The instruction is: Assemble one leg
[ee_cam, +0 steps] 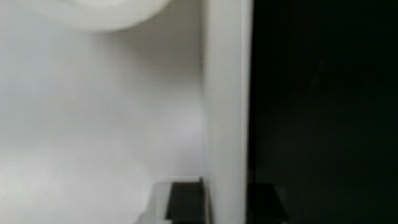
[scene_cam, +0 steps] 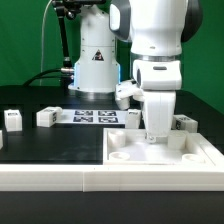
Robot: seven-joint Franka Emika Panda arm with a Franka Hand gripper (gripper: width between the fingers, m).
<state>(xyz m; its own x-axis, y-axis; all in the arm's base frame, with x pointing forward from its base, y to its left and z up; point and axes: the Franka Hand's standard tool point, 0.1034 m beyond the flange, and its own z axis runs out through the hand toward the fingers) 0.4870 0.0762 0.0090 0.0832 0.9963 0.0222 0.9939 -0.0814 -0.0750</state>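
Well off to the exterior view's left of the claw (scene_cam: 155,134), a leg (scene_cam: 12,120) stands on the table (scene_cam: 40,145), with a second leg (scene_cam: 46,117) somewhat nearer. The marker board (scene_cam: 97,117) lies between that one and the claw. A third leg (scene_cam: 133,117) sits just beside the claw, and a fourth leg (scene_cam: 183,123) is near its other side. The claw points down at the panel (scene_cam: 160,158), by its back rim. I cannot tell whether its fingers are apart or together.

Green backdrop (scene_cam: 20,40) behind blk table (scene_cam: 45,148)
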